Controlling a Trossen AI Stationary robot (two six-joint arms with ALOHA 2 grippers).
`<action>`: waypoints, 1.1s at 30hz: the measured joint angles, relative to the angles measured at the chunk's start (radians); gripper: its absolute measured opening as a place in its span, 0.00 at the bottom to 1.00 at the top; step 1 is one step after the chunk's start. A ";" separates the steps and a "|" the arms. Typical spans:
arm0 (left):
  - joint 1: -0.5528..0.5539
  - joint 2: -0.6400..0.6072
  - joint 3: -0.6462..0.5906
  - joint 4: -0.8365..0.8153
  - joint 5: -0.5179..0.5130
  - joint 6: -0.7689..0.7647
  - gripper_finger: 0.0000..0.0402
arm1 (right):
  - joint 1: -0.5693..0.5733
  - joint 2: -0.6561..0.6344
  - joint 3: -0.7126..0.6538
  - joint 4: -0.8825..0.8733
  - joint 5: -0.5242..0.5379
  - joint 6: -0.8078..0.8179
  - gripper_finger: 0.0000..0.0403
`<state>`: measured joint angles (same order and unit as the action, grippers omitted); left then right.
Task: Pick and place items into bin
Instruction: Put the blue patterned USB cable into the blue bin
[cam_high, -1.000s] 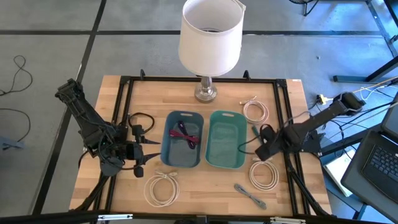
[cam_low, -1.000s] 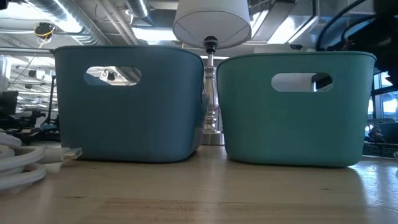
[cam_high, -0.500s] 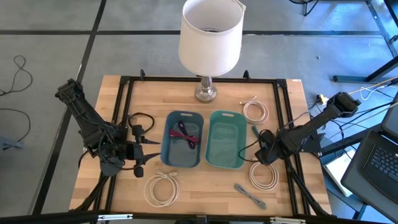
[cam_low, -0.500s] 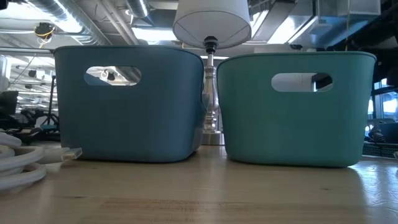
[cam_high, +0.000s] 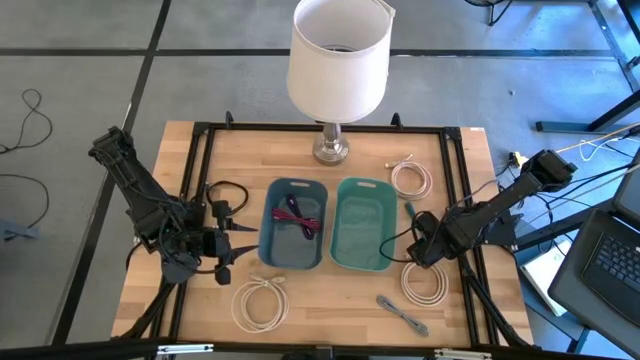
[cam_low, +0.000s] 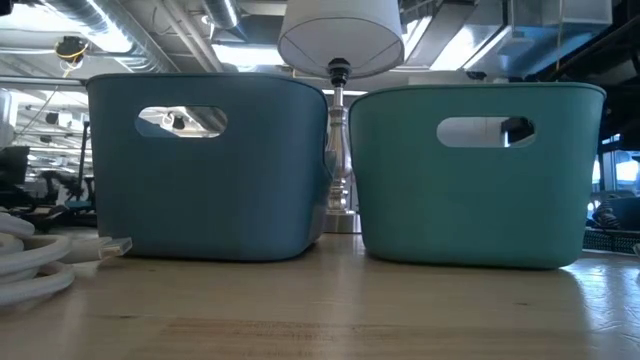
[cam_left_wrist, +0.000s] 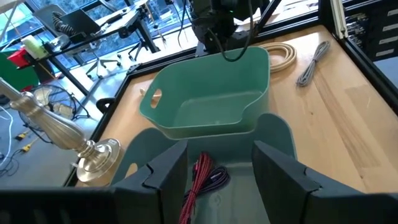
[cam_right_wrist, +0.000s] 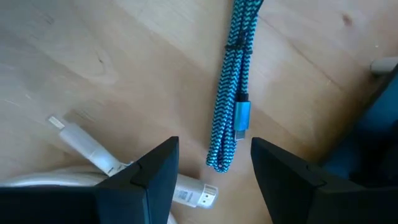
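Right wrist view showed the right gripper (cam_right_wrist: 214, 171) spread above the teal braided cable (cam_right_wrist: 233, 93). Risk: its fingers could snag the white cable plug (cam_right_wrist: 84, 143) lying just beside it.

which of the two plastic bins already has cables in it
The darker blue plastic bin, nearer the left arm: a red and a purple bundled cable lie in it. The lighter teal plastic bin beside it looks empty.
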<state>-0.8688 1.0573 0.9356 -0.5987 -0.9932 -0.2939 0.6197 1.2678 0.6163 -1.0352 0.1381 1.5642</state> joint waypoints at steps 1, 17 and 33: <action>0.000 0.000 0.000 0.000 0.000 0.000 0.42 | 0.000 0.000 0.000 0.008 0.000 0.000 0.51; 0.000 0.000 0.000 -0.003 0.017 0.000 0.42 | 0.035 -0.014 -0.162 0.206 -0.028 0.085 0.44; 0.001 0.000 0.000 -0.003 0.000 -0.007 0.42 | 0.034 -0.051 -0.107 0.093 0.081 0.089 0.02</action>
<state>-0.8680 1.0573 0.9356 -0.6018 -0.9936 -0.3012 0.6540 1.2171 0.5091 -0.9421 0.2194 1.6536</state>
